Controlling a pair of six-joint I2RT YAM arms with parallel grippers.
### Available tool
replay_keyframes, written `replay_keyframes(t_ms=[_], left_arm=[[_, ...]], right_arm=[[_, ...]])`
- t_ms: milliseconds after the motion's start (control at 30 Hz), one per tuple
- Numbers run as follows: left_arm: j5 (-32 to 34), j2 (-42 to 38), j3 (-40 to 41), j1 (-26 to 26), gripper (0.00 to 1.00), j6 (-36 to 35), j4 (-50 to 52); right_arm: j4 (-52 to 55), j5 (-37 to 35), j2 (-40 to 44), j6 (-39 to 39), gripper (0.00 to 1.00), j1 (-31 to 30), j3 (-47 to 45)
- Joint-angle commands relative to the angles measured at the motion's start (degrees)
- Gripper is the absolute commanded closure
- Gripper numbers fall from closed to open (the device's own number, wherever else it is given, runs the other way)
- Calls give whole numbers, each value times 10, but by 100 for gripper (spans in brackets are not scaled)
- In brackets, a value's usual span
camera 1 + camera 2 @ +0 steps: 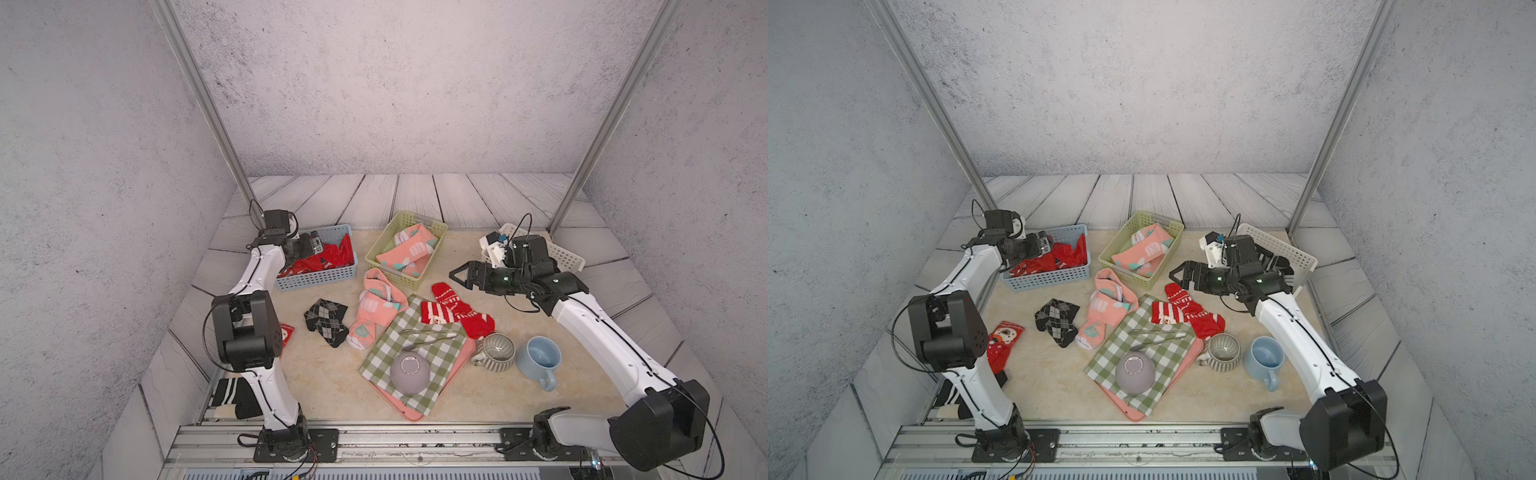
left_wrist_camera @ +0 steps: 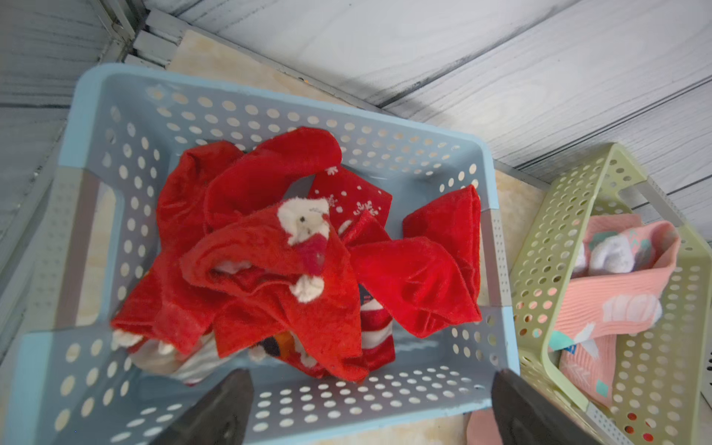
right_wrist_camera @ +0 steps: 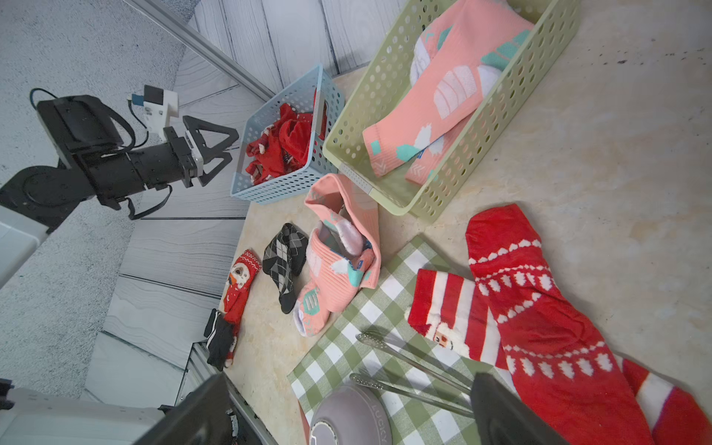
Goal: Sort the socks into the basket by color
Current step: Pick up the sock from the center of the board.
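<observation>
Left gripper (image 2: 371,375): jaws spread, empty, above blue basket (image 2: 489,162) at 10 o'clock; red socks (image 2: 269,269) inside, so red bin. Right gripper (image 1: 457,276): released, poised beside loose red pair (image 1: 453,309), 3 o'clock.

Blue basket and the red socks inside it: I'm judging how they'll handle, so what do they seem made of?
Blue basket: looks like rigid moulded plastic, smooth and slightly glossy, its walls punched with even round holes.
Red socks: soft fuzzy knit, probably fleece or terry, matte. A raised nap and limp folds show.
</observation>
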State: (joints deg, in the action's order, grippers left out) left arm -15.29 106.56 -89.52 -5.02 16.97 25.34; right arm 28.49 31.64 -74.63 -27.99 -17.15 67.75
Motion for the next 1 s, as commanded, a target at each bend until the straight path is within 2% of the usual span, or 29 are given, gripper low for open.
replay_keyframes(t_ms=[0, 300, 467, 600, 633, 700, 767, 967], left_arm=[[-1, -56, 32, 21, 0, -3, -13], [56, -182, 233, 61, 0, 83, -35], [93, -218, 303, 77, 0, 109, -19], [97, -226, 372, 82, 0, 144, -56], [95, -224, 381, 82, 0, 145, -67], [92, -211, 387, 82, 10, 145, -80], [107, -189, 381, 83, 14, 147, -79], [158, -132, 356, 93, 18, 143, -56]], right_arm=[[0, 11, -16, 10, 1, -6, -4], [-12, 8, -33, 15, 1, -34, -4], [-9, 10, -33, 18, 1, -41, -6], [-7, 6, -29, 19, 1, -42, -13], [-6, 6, -28, 20, 1, -42, -15], [-7, 4, -22, 20, 1, -42, -20], [-5, 1, -20, 21, 1, -43, -23], [-4, 0, -14, 22, 1, -43, -29]])
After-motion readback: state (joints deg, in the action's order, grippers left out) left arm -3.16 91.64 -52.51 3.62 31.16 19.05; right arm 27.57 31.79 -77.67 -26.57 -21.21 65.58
